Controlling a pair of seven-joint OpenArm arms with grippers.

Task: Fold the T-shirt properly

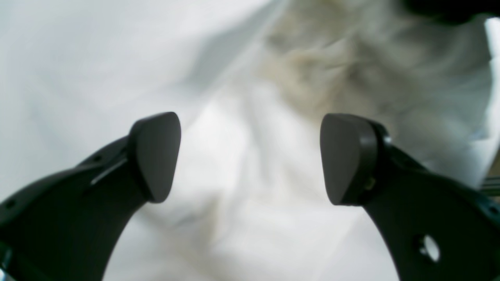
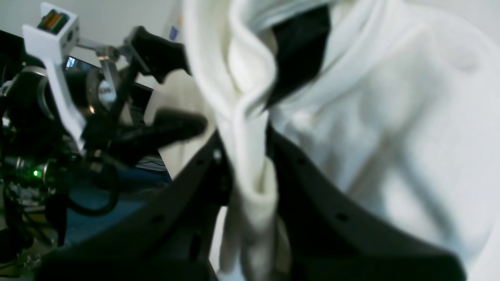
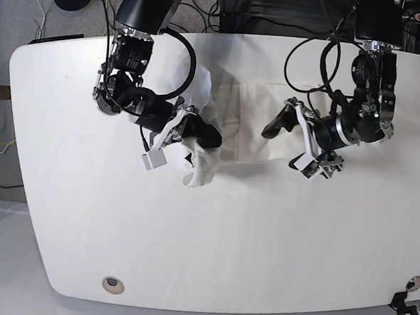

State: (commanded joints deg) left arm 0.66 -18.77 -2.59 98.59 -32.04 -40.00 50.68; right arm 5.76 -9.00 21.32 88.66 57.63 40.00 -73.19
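My right gripper (image 2: 250,164) is clamped on a bunched fold of the T-shirt (image 3: 230,119), white cloth pinched between the fingers (image 2: 195,171). My left gripper (image 1: 250,156) stands wide apart, holding nothing, just above the fabric. The garment lies crumpled on the white table (image 3: 212,243), between both arms.

A white bench (image 3: 225,258) with rounded corners was seen from above in the base view. The white T-shirt (image 3: 237,123) was laid on its far middle part, partly flat against the surface, with one bunched portion raised off it at the shirt's left side. A small round fitting (image 3: 113,285) was set into the bench near its front left corner.
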